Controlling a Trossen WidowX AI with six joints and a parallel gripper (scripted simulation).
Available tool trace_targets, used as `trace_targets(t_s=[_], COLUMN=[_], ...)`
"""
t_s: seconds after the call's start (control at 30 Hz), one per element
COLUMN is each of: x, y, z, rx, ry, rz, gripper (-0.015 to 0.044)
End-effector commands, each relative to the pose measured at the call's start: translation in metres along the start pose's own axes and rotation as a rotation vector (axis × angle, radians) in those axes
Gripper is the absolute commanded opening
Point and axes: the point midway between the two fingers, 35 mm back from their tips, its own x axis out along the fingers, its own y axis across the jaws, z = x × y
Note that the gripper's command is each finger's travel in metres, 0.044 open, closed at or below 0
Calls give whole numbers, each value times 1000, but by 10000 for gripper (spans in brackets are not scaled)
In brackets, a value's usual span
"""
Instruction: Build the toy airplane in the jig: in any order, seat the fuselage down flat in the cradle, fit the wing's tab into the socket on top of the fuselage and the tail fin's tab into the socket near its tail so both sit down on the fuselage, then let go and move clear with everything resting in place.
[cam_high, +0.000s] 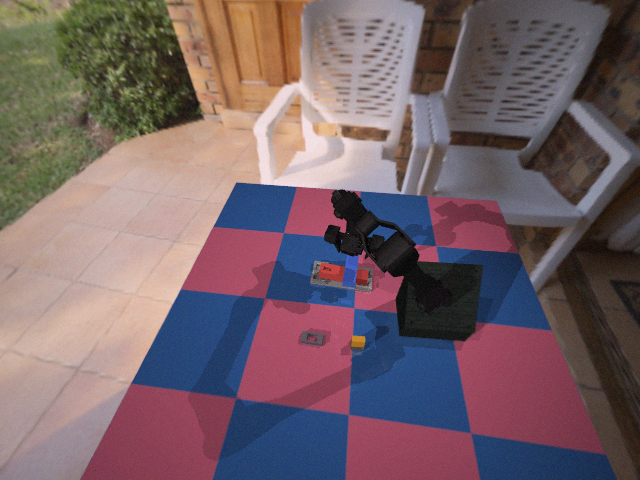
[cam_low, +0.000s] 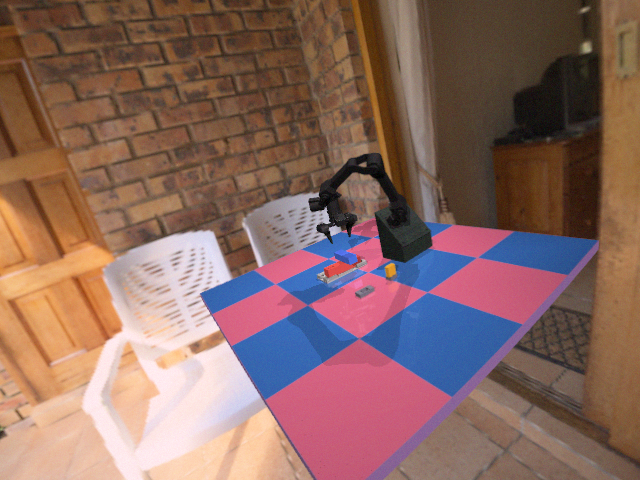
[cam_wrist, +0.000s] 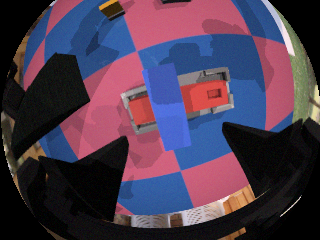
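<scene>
The red fuselage (cam_high: 330, 271) (cam_low: 334, 268) (cam_wrist: 202, 98) lies lengthwise in the grey cradle (cam_high: 334, 285) (cam_wrist: 192, 77). The blue wing (cam_high: 351, 271) (cam_low: 345, 256) (cam_wrist: 169, 107) lies across the top of the fuselage, roughly square to it. Its tab is hidden, and I cannot tell whether it sits fully down. An open socket shows near one end of the fuselage. The yellow tail fin (cam_high: 357, 342) (cam_low: 390, 270) (cam_wrist: 111, 9) stands on the table, away from the cradle. My gripper (cam_low: 340, 238) (cam_wrist: 176, 134) is wide open and empty, above the wing and clear of it.
A small grey block with a rectangular opening (cam_high: 303, 339) (cam_low: 364, 291) lies beside the tail fin on the checkered table (cam_high: 289, 372) (cam_low: 361, 372). The dark arm base (cam_high: 439, 328) (cam_low: 405, 245) stands near the cradle. White chairs stand beyond the table edge.
</scene>
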Motion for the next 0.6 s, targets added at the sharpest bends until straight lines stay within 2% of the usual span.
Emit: trace_targets(t_s=[0.0, 0.37, 0.57], x=[-2, -3, -3], y=[-1, -2, -2], z=[-2, -1, -1], rx=[215, 1232, 1292], ry=[5, 3, 3], rz=[-2, -5, -5], gripper=[440, 440, 440])
